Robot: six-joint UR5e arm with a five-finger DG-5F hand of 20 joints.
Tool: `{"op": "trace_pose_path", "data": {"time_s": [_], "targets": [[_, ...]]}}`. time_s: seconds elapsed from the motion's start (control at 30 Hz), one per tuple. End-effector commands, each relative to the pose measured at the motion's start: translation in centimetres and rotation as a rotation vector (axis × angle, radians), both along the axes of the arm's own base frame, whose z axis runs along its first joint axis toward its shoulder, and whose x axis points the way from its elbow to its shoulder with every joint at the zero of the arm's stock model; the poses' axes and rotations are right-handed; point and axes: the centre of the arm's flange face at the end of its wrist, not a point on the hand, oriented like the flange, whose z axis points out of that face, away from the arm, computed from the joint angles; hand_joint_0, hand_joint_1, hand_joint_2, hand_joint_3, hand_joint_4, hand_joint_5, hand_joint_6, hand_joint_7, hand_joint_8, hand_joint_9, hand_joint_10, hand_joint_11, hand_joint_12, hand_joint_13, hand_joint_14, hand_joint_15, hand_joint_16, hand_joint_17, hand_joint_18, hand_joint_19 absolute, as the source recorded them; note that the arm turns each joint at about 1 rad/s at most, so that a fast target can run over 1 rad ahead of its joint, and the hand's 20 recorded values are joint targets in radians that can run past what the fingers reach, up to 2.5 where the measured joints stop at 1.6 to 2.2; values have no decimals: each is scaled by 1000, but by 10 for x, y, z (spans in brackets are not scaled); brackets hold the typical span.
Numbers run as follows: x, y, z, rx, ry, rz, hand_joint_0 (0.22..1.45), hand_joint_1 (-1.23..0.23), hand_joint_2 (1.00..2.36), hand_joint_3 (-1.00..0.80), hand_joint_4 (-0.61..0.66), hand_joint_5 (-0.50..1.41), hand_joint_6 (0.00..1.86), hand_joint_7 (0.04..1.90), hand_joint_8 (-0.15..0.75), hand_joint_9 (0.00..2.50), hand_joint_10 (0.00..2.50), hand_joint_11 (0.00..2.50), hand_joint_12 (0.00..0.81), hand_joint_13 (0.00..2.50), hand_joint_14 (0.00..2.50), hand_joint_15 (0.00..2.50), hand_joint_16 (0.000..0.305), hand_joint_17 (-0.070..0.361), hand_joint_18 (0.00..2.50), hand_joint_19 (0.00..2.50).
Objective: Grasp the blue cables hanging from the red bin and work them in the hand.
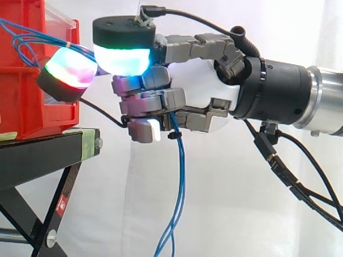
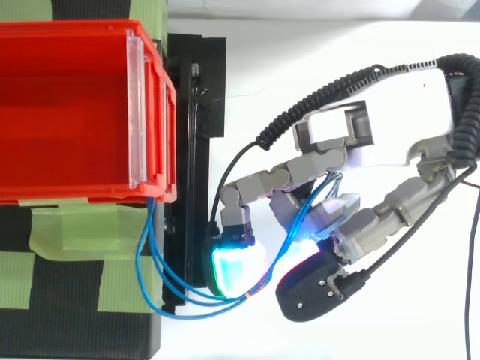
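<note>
1. Blue cables [image 1: 179,176]: a few thin strands leave the front of the red bin [image 1: 32,96], run outward from it and pass into the robot's hand. Beyond the hand they hang straight down, ending lower than the bin's floor.
2. Hand [image 1: 198,85]: it sits just off the bin's front, with a white palm and grey fingers. It is closed on the cables. Its lower fingers curl in over the strands and hold them against the palm, while the upper fingers reach toward the bin.
3. Fingertips [image 1: 123,59]: one thick pad glows white with a green edge. Another, closer to the bin, glows green and red. That pad is off the bin's front corner, with a gap between them.
4. Seen from above, the cables [image 2: 150,277] come out from under the bin's front corner. They sag in a loop over green tape [image 2: 75,232] beside the bin, then cross to the hand [image 2: 390,127].
5. A clear plate [image 2: 135,112] stands across the bin's front end.
6. A black stand [image 1: 43,152] carries the bin from beneath.
7. A white curtain [image 1: 241,203] hangs behind the bin.
</note>
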Motion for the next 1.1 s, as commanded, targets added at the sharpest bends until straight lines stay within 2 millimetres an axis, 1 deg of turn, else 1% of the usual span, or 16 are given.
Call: {"op": "trace_pose_path", "data": {"time_s": [0.0, 0.07, 0.13, 0.17, 0.27, 0.33, 0.37, 0.43, 0.47, 0.53, 0.63, 0.77, 0.87, 0.93, 0.97, 1.07], "targets": [[0, 0, 0, 1, 1, 2, 943, -741, 1073, 220, 294, 156, 0, 1277, 438, 170, 2500, 1760, 476, 561, 2500, 1413, 63, 141, 986, 861], [0, 0, 0, 2, -1, 0, 933, -745, 1086, 204, 299, 144, 0, 1275, 442, 144, 2500, 1751, 480, 537, 2500, 1402, 63, 141, 964, 853], [0, 0, 0, 1, -2, 2, 933, -752, 1000, 192, 299, 134, 0, 1276, 448, 117, 2500, 1735, 483, 509, 2500, 1413, 64, 144, 954, 837], [0, 0, 0, 1, -2, 2, 927, -752, 1001, 176, 301, 133, 0, 1275, 448, 113, 2500, 1744, 483, 507, 2500, 1409, 65, 146, 949, 834], [0, 0, 0, 2, -2, 0, 902, -744, 1007, 64, 294, 123, 1, 1272, 440, 109, 2500, 1744, 477, 496, 2500, 1412, 62, 141, 938, 866], [0, 0, 0, 2, -1, 0, 857, -713, 1019, -207, 264, 114, 3, 1279, 407, 134, 2500, 1791, 450, 462, 2500, 1440, 51, 115, 942, 1198], [0, 0, 0, 2, -1, 0, 847, -705, 1021, -244, 245, 114, 4, 1280, 395, 143, 2500, 1844, 437, 447, 2500, 1479, 47, 106, 949, 1356], [0, 0, 1, 2, -4, 0, 829, -697, 1018, -422, 250, 128, 4, 1296, 395, 199, 2500, 1852, 439, 483, 2500, 1479, 47, 107, 979, 1355], [0, 0, 1, 2, -4, 0, 830, -695, 1017, -467, 254, 138, 3, 1296, 392, 202, 2500, 1827, 436, 491, 2500, 1482, 48, 108, 990, 1361], [0, 0, 1, 2, -4, 0, 806, -683, 1013, -670, 267, 157, 2, 1313, 393, 239, 2500, 1823, 435, 520, 2500, 1474, 49, 109, 1021, 1340], [0, 0, 0, 2, -1, 0, 787, -671, 1006, -834, 272, 201, 30, 1330, 399, 314, 2500, 1828, 438, 587, 2500, 1460, 50, 112, 1078, 1247], [0, 0, 0, 2, 1, 0, 788, -653, 1003, -923, 283, 237, 161, 1288, 394, 394, 2500, 1811, 440, 657, 2500, 1473, 49, 111, 1142, 1229], [0, 0, 0, 2, 1, -1, 796, -641, 1002, -958, 276, 322, 298, 1238, 388, 520, 2500, 1842, 432, 718, 2500, 1470, 49, 109, 1220, 1240], [0, 0, 0, 0, 0, 0, 815, -631, 1001, -965, 262, 381, 334, 1213, 373, 574, 2500, 1837, 425, 769, 2500, 1489, 47, 106, 1274, 1282], [0, 0, 0, -1, 0, -2, 825, -627, 1002, -954, 254, 405, 348, 1210, 372, 607, 2500, 1853, 418, 771, 2500, 1493, 46, 104, 1290, 1306], [0, 0, 0, -1, 0, -2, 891, -616, 1009, -812, 233, 455, 343, 1212, 359, 685, 2500, 1866, 410, 808, 2500, 1519, 45, 102, 1330, 1360]]}}
